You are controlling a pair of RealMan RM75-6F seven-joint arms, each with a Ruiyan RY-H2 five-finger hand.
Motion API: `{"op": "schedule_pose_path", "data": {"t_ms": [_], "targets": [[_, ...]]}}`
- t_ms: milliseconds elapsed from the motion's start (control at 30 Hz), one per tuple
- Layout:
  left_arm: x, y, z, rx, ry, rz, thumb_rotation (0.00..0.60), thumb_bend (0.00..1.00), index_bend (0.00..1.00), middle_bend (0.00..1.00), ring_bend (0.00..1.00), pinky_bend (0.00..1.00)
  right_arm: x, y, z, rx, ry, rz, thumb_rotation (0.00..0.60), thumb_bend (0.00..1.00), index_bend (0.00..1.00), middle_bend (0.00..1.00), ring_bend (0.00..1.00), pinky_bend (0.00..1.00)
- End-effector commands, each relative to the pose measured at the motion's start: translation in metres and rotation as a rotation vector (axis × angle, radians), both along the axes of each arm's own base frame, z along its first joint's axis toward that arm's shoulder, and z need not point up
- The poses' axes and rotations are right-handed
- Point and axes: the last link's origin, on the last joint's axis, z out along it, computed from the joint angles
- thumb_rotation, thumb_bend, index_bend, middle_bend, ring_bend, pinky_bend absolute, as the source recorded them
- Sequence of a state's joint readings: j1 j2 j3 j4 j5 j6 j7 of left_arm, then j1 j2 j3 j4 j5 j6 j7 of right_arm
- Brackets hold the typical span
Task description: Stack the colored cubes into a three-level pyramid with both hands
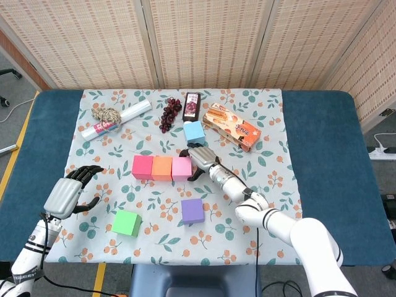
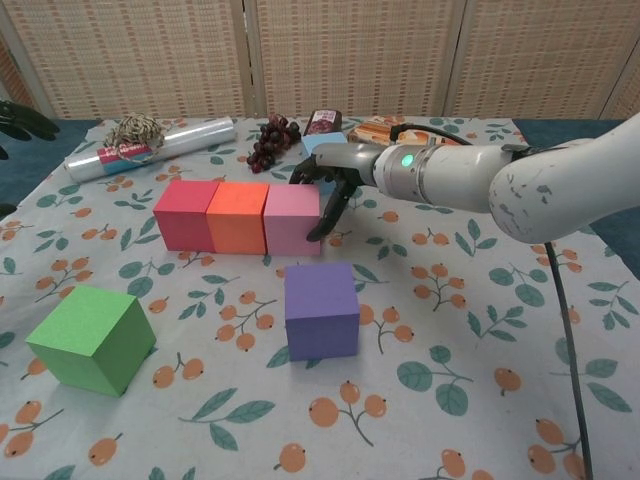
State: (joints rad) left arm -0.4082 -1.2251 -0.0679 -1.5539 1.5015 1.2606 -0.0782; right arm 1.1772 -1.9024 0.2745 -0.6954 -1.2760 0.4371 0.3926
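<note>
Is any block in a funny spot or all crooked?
The light blue cube sits far back among the snacks, beside the dark grapes, away from the other blocks. The green cube lies turned at an angle. Nothing looks spilled or broken.

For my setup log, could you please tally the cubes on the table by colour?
Red cube: 1
Orange cube: 1
Pink cube: 1
Purple cube: 1
Green cube: 1
Light blue cube: 1
Total: 6
</note>
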Motion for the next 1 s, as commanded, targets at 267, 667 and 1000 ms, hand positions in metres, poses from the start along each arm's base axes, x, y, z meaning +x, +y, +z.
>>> {"op": "schedule_pose_path", "data": {"t_ms": [267, 667, 1000], "targets": [[0.0008, 0.0006, -0.0008, -0.004, 0.003, -0.001, 0.600, 0.31, 0.17, 0.17, 0.17, 0.27, -0.0003, 0.0007, 0.0008, 0.002, -0.002, 0.000, 0.600, 0.06, 0.31, 0.30, 0.06, 0.09], [0.0000, 0.0012, -0.0004, -0.007, 0.003, 0.003, 0.600, 0.31, 0.16, 0.17, 0.16, 0.27, 0.0024, 0.0001, -0.0002, 0.004, -0.018, -0.010, 0.600, 0.06, 0.30, 0.30, 0.06, 0.09], [-0.0009, 0.0020, -0.0012, -0.010, -0.001, 0.005, 0.600, 0.31, 0.16, 0.17, 0.16, 0.27, 0.0022, -0.0007, -0.0025, 0.001, -0.009, -0.010, 0.600, 0.06, 0.28, 0.30, 0.06, 0.09]]}}
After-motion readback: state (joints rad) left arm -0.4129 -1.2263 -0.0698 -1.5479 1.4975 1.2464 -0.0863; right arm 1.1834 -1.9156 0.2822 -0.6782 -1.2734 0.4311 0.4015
